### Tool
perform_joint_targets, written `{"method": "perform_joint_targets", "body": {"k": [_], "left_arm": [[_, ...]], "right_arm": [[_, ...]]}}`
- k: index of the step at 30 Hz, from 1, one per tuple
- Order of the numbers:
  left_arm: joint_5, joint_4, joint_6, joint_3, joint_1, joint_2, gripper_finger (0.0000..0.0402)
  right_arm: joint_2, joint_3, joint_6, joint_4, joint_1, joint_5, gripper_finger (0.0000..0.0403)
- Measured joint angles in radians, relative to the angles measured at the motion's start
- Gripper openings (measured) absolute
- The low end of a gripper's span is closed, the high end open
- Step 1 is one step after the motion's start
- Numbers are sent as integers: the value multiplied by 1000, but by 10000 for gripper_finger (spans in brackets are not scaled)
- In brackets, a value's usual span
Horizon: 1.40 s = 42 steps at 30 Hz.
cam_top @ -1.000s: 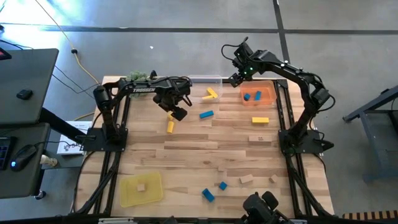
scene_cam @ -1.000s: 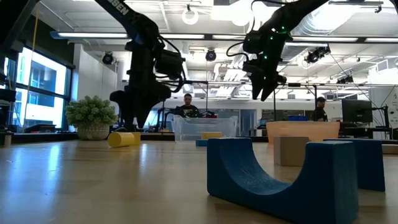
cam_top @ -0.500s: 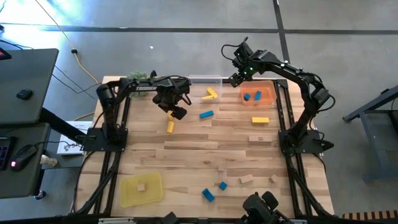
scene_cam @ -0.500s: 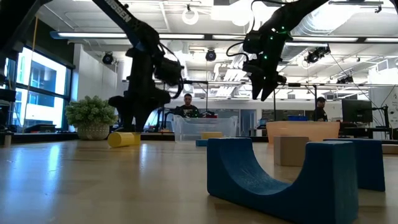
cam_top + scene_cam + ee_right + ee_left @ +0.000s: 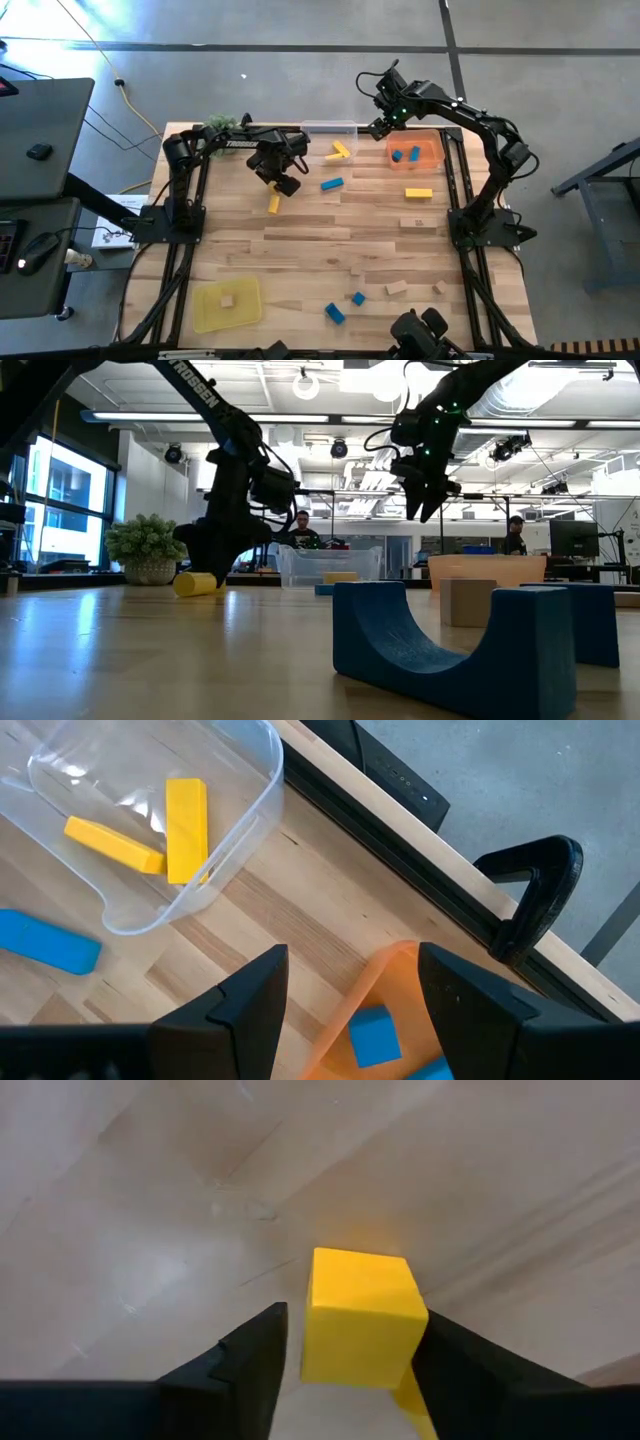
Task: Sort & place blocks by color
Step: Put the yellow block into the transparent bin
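Sorting's approx a third done. Clear tray (image 5: 330,131) holds two yellow bars (image 5: 186,815), orange tray (image 5: 414,153) two blue blocks (image 5: 405,154), yellow tray (image 5: 227,304) one plain-wood cube (image 5: 227,299). Left gripper (image 5: 283,183) is low over a yellow block (image 5: 362,1315) on the surface (image 5: 330,235), jaws spread either side, not clenched yet. Right gripper (image 5: 378,127) hangs empty, jaws released, betw. clear and orange trays. Approx ten blocks lie loose.

Yellow, blue, plain blocks (image 5: 331,184), scattered across table
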Motion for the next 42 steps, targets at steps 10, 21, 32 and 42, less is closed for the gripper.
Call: {"method": "perform_joint_targets", "body": {"k": [10,21,32,42], "left_arm": [[-3,1,65,0,0,-9,105],[12,2,32,76,-1,-154,105],[10,303,1,211,15,-251,105],[9,636,1,214,20,-242,108]], "right_arm": [[0,0,0,0,0,0,213],[0,0,-6,-10,0,-107,213],[-2,0,-79,-60,0,-164,213],[-2,0,8,-91,0,-297,213]]}}
